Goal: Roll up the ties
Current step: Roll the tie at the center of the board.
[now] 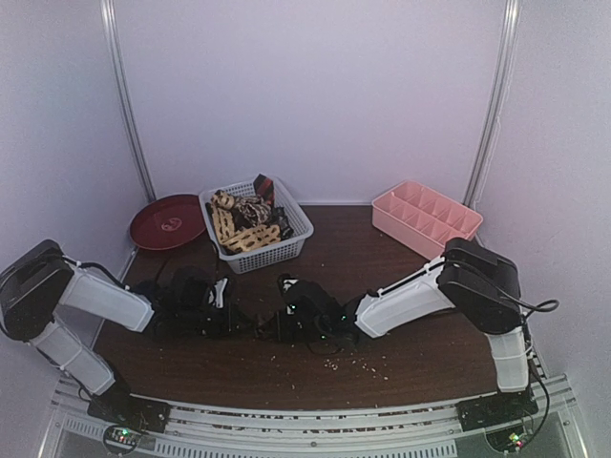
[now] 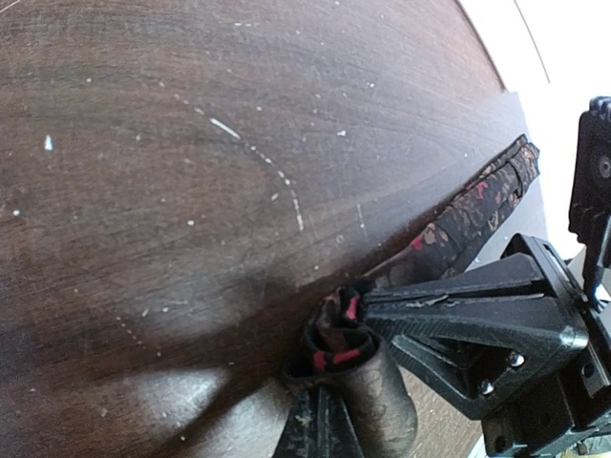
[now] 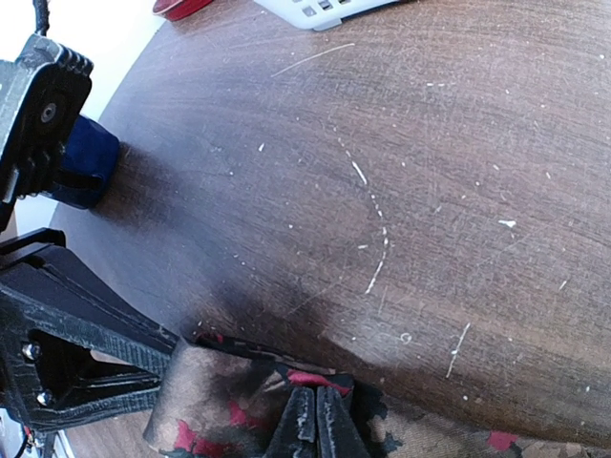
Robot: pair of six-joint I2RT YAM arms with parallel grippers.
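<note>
Place: a robot test booth in a lab.
Walls: plain white sheets (image 1: 315,95) close in the back and both sides of the frame.
Frame: bare metal poles (image 1: 129,105) stand at upper left and upper right.
Mounting: an aluminium rail (image 1: 305,427) crosses the bottom edge, carrying the left arm (image 1: 95,298) and right arm (image 1: 410,298), with loose cables.
Table: a scuffed dark wood top (image 1: 382,367), speckled with crumbs.
Props: a basket (image 1: 286,246), red plate (image 1: 167,221) and pink tray (image 1: 425,218) along the back.

White basket (image 1: 272,254) — red plate (image 1: 167,221), pink tray (image 1: 406,232)
</note>
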